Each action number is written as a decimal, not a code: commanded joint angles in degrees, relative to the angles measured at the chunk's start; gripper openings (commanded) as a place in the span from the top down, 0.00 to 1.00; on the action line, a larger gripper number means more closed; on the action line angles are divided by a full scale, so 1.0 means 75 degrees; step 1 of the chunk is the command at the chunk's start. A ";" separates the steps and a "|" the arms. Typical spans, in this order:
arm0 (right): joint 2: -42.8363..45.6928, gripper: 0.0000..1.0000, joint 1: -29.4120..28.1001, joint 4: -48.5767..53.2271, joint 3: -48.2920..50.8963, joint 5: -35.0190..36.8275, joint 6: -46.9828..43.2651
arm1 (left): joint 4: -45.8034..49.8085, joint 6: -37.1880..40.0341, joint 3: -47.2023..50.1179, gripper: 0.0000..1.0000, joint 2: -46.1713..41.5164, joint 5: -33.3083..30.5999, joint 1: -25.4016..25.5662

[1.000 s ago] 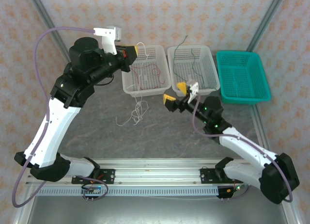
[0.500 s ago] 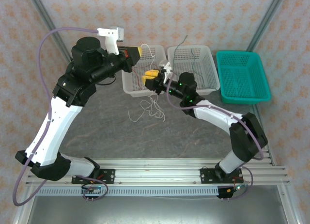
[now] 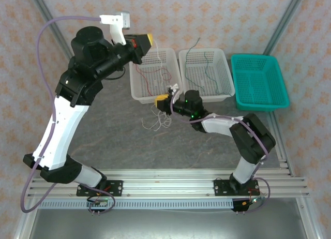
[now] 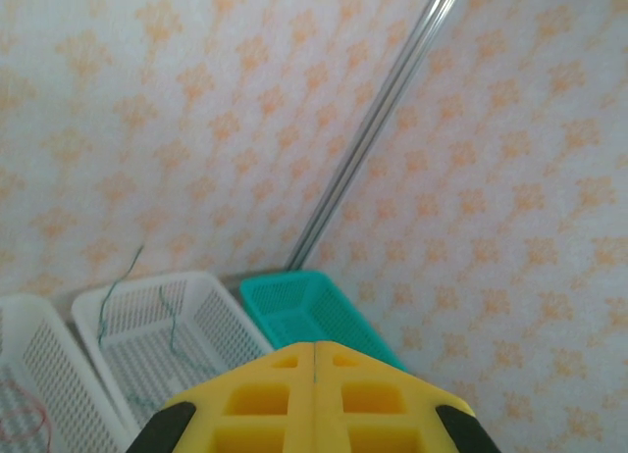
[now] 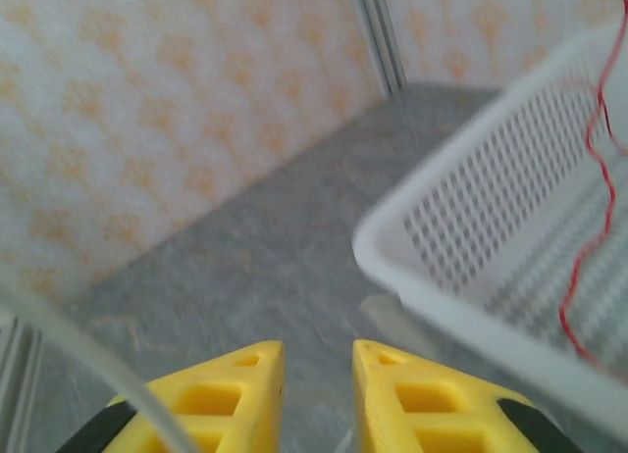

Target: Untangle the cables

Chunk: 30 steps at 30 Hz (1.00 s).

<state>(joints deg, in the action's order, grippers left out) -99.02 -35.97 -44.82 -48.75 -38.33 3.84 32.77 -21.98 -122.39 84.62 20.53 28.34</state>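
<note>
Top external: left end effector (image 3: 147, 41) pressed together, raised over white basket (image 3: 135, 86), perhaps pinching a strand. Right end effector (image 3: 162, 99) narrowly parted at the basket's near rim. Cables (image 3: 154, 121) tangled on surface (image 3: 114, 140). Advice: grip one strand, separate slowly.

Glossy white plastic basket (image 3: 142, 96), matt grey table (image 3: 155, 146).

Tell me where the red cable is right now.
In the top view, the red cable lies inside the leftmost white basket, left of centre, just beyond the right gripper at its near rim.
</note>
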 commanded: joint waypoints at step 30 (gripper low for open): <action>0.3907 0.05 -0.0105 0.1075 0.2953 0.1782 -0.1066 | 0.0401 0.0359 -0.2873 1.00 0.1362 0.0006 -0.0743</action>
<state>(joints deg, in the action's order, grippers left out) -75.96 -36.60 -41.23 -23.53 -29.80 -0.01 35.83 -18.17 -144.22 94.78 18.87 23.09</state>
